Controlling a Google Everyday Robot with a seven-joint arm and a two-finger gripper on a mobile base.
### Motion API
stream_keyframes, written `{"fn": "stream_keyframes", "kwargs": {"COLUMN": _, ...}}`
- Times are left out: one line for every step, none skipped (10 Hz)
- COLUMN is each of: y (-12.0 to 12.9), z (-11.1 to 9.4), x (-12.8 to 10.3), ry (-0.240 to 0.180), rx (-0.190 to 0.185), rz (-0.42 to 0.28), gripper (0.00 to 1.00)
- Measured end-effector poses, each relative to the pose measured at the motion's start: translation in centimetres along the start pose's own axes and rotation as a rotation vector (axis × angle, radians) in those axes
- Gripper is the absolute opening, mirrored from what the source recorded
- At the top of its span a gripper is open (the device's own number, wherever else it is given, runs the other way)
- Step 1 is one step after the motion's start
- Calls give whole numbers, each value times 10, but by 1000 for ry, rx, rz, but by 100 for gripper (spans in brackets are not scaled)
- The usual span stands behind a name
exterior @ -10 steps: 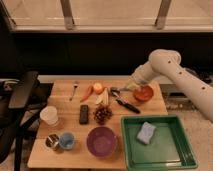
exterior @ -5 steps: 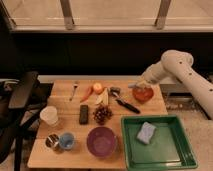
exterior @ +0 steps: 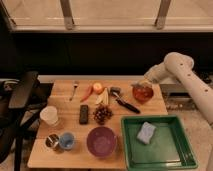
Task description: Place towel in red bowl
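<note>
The red bowl (exterior: 143,94) stands on the wooden table (exterior: 75,152) at its far right. My gripper (exterior: 139,86) hangs at the bowl's far rim, at the end of the white arm (exterior: 176,69) that reaches in from the right. A small pale yellowish patch shows at the gripper over the bowl; I cannot tell what it is. A folded light blue-grey cloth (exterior: 146,132), which looks like the towel, lies in the green tray (exterior: 131,159) at the front right, apart from the gripper.
A purple bowl (exterior: 101,141), a black-handled tool (exterior: 125,103), grapes (exterior: 102,114), a black remote (exterior: 84,114), fruit and a carrot (exterior: 96,90), a fork (exterior: 74,90), a white cup (exterior: 49,115) and two small cups (exterior: 60,142) are on the table. A black chair (exterior: 20,95) stands left.
The arm's upper links have swung back to the right. The gripper has stayed by the red bowl. The cloth in the tray has not moved.
</note>
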Motion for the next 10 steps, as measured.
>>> {"fn": "stream_keyframes", "kwargs": {"y": -2, "z": 5, "x": 4, "ry": 21, "rx": 2, "rz": 6, "gripper": 22}}
{"fn": "stream_keyframes", "kwargs": {"y": 0, "z": 11, "x": 9, "ry": 53, "rx": 0, "rz": 12, "gripper": 35}}
{"fn": "stream_keyframes", "kwargs": {"y": 1, "z": 15, "x": 11, "ry": 69, "rx": 0, "rz": 20, "gripper": 45}}
{"fn": "stream_keyframes", "kwargs": {"y": 1, "z": 14, "x": 15, "ry": 75, "rx": 3, "rz": 30, "gripper": 53}}
{"fn": "stream_keyframes", "kwargs": {"y": 1, "z": 12, "x": 20, "ry": 77, "rx": 6, "rz": 39, "gripper": 61}}
{"fn": "stream_keyframes", "kwargs": {"y": 1, "z": 14, "x": 17, "ry": 76, "rx": 4, "rz": 36, "gripper": 62}}
{"fn": "stream_keyframes", "kwargs": {"y": 2, "z": 14, "x": 16, "ry": 76, "rx": 2, "rz": 35, "gripper": 62}}
{"fn": "stream_keyframes", "kwargs": {"y": 2, "z": 13, "x": 18, "ry": 76, "rx": 4, "rz": 37, "gripper": 62}}
{"fn": "stream_keyframes", "kwargs": {"y": 1, "z": 13, "x": 19, "ry": 77, "rx": 5, "rz": 38, "gripper": 62}}
{"fn": "stream_keyframes", "kwargs": {"y": 1, "z": 13, "x": 19, "ry": 76, "rx": 4, "rz": 38, "gripper": 62}}
